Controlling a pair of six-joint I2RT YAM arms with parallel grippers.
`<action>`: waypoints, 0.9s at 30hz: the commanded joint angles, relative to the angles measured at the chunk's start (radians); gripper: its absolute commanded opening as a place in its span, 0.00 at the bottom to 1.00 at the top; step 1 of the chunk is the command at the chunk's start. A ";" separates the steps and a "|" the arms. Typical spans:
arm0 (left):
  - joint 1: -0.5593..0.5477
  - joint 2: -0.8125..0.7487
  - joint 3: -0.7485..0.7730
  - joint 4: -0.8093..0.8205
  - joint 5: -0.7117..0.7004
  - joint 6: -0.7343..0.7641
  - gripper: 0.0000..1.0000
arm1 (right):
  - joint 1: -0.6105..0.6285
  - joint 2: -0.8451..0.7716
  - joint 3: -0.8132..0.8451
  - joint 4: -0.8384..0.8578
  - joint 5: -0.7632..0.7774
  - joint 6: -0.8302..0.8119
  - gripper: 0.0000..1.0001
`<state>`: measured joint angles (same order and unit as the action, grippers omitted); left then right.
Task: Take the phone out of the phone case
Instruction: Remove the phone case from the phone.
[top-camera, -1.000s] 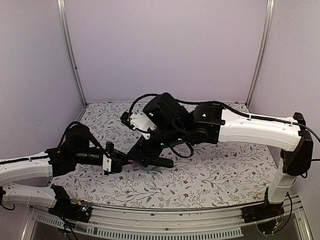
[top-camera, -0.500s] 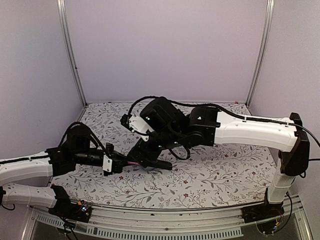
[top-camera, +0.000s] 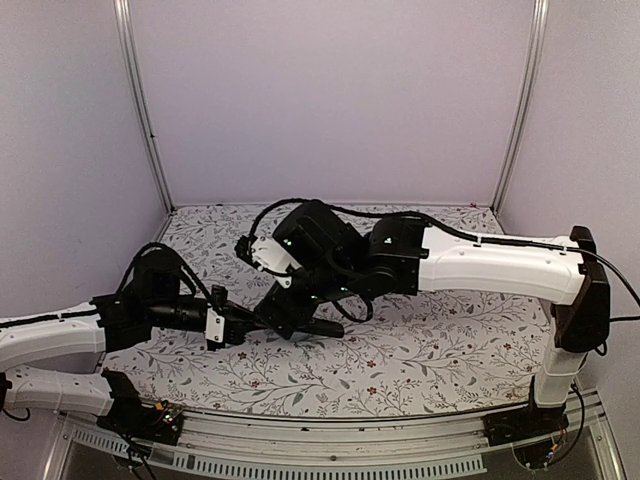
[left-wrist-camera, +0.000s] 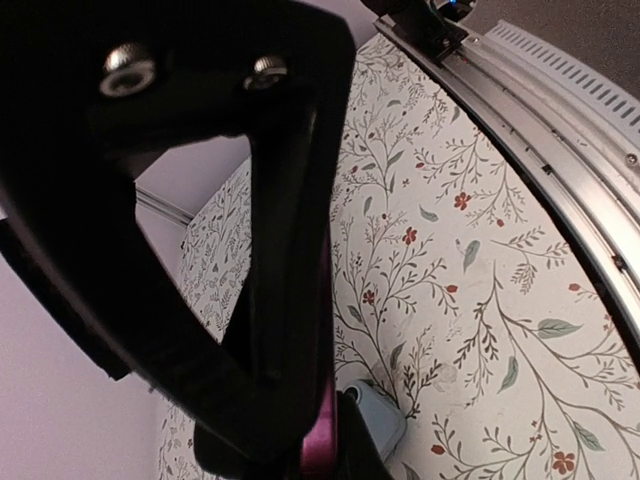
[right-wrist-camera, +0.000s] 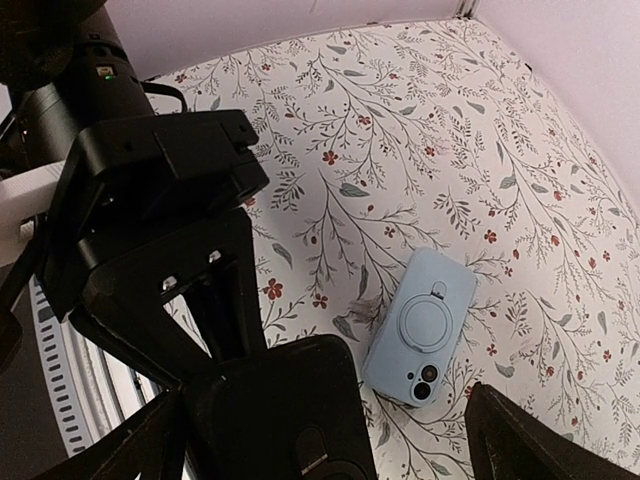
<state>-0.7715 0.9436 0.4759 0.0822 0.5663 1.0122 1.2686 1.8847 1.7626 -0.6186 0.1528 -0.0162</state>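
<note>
From above, the left pincer (top-camera: 235, 325) is clamped on a flat black slab with a magenta edge (top-camera: 322, 327) well above the floral-cloth bench (top-camera: 440, 350), and the right pincer (top-camera: 294, 316) hangs right beside it. Left wrist cam shows that magenta edge nipped between the fingers, plus a light-blue phone case with a ring grip (left-wrist-camera: 378, 418) lying flat on the bench below. Right wrist cam: jaws wide, nothing in them, blue case back-up with dark lenses showing — so I'd guess the phone's inside it, can't be sure. Probably rigid, slick glass in a bendy shell; I'd peel at a corner lip.
</note>
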 joint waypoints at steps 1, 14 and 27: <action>0.009 -0.010 0.040 0.080 0.035 -0.014 0.00 | -0.004 0.029 0.015 -0.013 0.066 -0.008 0.99; 0.009 -0.028 0.035 0.082 0.035 -0.009 0.00 | -0.004 0.000 -0.010 -0.055 0.155 -0.039 0.99; 0.014 -0.062 0.030 0.078 0.024 -0.003 0.00 | -0.004 -0.023 -0.055 -0.133 0.162 -0.021 0.99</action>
<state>-0.7673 0.9325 0.4759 0.0605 0.5568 1.0153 1.2751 1.8858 1.7416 -0.6376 0.2783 -0.0395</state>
